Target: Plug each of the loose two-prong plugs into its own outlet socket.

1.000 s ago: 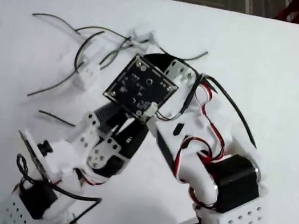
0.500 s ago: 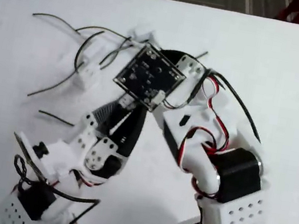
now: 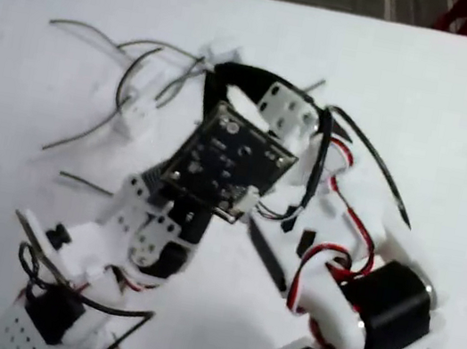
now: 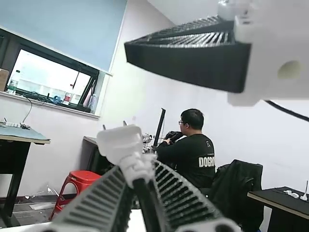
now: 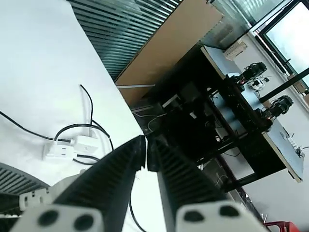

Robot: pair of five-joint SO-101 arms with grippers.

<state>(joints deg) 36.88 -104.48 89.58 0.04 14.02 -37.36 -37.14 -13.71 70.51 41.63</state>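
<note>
A white two-prong plug (image 4: pixel 124 145) on a black cable is held between the fingers of my left gripper (image 4: pixel 126 92). The gripper is closed on it, lifted off the table. My right gripper (image 5: pixel 146 147) is shut with nothing visible between its fingers. It hangs above the white table (image 5: pixel 34 72), pointing toward white outlet pieces (image 5: pixel 72 146) with black cables. From above, the right gripper (image 3: pixel 211 98) is at the cable tangle. The left gripper (image 3: pixel 178 219) sits largely under the right wrist's camera board (image 3: pixel 223 159).
A white socket block (image 3: pixel 138 114) and another white piece (image 3: pixel 224 51) lie among loose black cables (image 3: pixel 88 126) at the back left of the table. The two arms overlap at the middle. The table's far right side (image 3: pixel 463 106) is bare.
The right wrist's camera board swung away, then came back toward the front and tilted, covering more of the left gripper. The left arm slid slightly toward the front left.
</note>
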